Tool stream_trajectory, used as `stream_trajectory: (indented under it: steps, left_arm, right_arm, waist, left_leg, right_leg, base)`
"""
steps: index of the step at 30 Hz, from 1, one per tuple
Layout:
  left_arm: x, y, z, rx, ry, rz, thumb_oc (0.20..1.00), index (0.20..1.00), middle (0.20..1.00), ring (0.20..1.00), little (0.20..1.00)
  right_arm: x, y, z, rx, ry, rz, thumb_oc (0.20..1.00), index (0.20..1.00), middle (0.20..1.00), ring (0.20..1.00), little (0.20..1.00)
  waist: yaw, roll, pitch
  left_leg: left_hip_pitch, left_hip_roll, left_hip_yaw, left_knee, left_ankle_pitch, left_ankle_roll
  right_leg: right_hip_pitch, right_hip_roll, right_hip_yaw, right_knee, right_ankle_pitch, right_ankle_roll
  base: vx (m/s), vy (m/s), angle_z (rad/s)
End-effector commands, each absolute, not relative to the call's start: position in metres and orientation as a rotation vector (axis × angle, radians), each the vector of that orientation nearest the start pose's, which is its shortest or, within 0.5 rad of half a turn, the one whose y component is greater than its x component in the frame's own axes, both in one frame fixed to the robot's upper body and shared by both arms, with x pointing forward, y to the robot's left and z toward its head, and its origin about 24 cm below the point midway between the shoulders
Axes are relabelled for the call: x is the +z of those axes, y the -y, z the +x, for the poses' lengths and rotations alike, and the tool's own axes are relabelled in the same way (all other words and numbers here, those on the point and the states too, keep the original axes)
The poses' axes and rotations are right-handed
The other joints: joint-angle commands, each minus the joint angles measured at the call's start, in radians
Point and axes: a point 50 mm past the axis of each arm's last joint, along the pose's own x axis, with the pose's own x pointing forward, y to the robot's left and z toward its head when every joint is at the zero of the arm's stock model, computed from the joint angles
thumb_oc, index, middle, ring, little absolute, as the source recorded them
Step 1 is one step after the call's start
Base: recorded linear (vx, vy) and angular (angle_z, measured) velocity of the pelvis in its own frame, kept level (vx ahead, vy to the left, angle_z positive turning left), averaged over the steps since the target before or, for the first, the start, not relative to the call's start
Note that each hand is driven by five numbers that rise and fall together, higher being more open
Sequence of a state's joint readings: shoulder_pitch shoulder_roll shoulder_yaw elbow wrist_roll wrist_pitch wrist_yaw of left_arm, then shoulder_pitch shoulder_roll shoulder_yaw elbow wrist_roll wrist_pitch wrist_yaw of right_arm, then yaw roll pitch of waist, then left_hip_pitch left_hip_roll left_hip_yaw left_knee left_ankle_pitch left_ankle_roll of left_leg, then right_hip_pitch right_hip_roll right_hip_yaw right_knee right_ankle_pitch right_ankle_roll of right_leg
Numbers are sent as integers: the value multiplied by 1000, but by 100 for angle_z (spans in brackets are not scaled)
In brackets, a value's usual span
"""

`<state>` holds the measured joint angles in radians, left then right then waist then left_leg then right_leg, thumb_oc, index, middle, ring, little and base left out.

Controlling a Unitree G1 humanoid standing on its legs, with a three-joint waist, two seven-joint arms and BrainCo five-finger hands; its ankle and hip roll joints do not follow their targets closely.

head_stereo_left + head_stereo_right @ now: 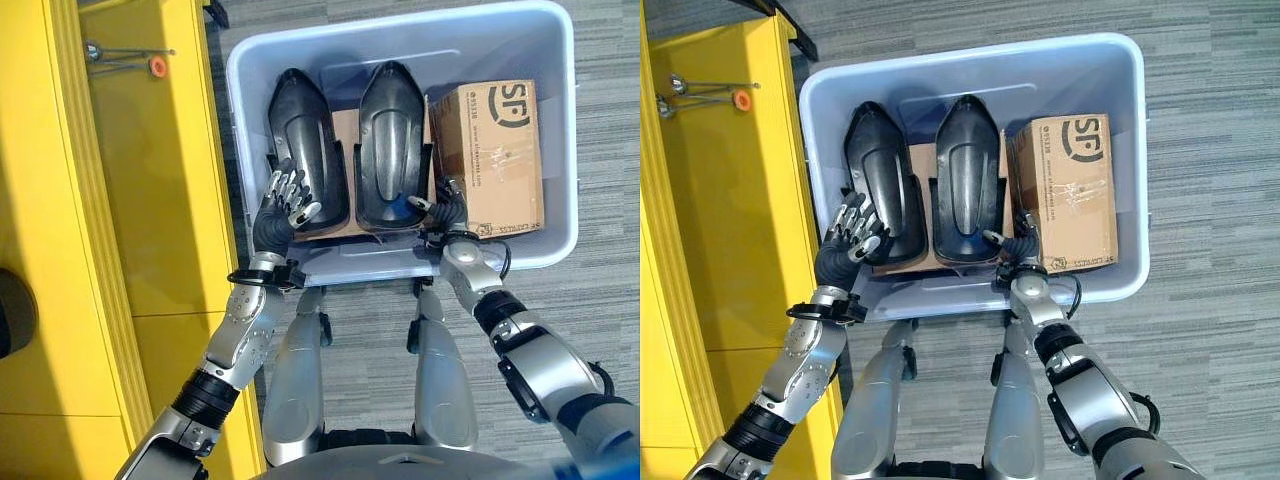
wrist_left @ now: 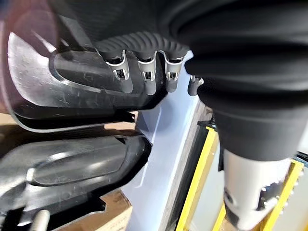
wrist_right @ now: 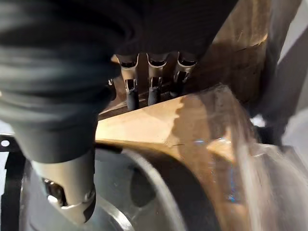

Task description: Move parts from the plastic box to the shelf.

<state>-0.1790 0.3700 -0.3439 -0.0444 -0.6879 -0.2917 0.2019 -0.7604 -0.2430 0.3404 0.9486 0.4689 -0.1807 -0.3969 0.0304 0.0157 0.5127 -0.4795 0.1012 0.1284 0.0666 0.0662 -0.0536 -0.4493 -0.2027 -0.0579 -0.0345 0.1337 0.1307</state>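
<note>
Two black moulded parts lie side by side in the pale blue plastic box (image 1: 400, 42), the left part (image 1: 305, 140) and the right part (image 1: 392, 140). My left hand (image 1: 283, 205) rests on the near left edge of the left part (image 2: 72, 82), its fingers (image 2: 144, 79) relaxed against it and the hand open. My right hand (image 1: 448, 205) reaches into the gap between the right part and a cardboard box (image 1: 495, 150). Its fingers (image 3: 153, 82) point down along the cardboard (image 3: 144, 125), and the thumb (image 3: 67, 192) lies on the right part (image 3: 144, 192).
The yellow shelf (image 1: 150, 200) stands along the left of the plastic box. A thin metal tool with an orange tip (image 1: 155, 65) lies on it at the far end, and a dark round thing (image 1: 10, 310) shows at its left edge. Grey carpet surrounds the box.
</note>
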Motion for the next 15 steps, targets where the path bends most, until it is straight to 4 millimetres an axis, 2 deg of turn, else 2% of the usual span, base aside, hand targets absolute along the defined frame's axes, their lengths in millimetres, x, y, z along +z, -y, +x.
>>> stream_trajectory:
  steps: [1, 2, 7, 15]
  left_arm:
    - [121, -143, 264, -186, 375, -399, 1000, 1000, 1000, 1000, 1000]
    - [122, -142, 264, -195, 374, -399, 1000, 1000, 1000, 1000, 1000]
    - [124, -137, 265, -223, 376, -397, 1000, 1000, 1000, 1000, 1000]
    - [127, -130, 266, -247, 381, -405, 1000, 1000, 1000, 1000, 1000]
  right_arm:
    - [90, 165, 385, -286, -11, -8, 1000, 1000, 1000, 1000, 1000]
    - [96, 171, 389, -315, -16, -22, 1000, 1000, 1000, 1000, 1000]
    - [107, 177, 398, -363, -34, -14, 1000, 1000, 1000, 1000, 1000]
    - [116, 184, 403, -410, -40, -60, 1000, 1000, 1000, 1000, 1000]
  waist:
    - [25, 7, 7]
    - [30, 10, 7]
    - [46, 20, 7]
    - [62, 29, 7]
  left_leg:
    - [-34, 25, -40, 49, -19, -14]
    - [-42, 24, -43, 52, -20, -13]
    - [-68, 19, -51, 66, -25, -11]
    - [-116, 9, -66, 107, -41, -6]
  right_leg:
    - [-10, -34, -33, 88, -37, 16]
    - [-15, -34, -37, 89, -38, 15]
    - [-28, -34, -42, 97, -44, 14]
    - [-47, -39, -53, 110, -50, 17]
  base:
    - [0, 0, 0]
    - [0, 0, 0]
    - [1, 2, 3]
    - [0, 7, 7]
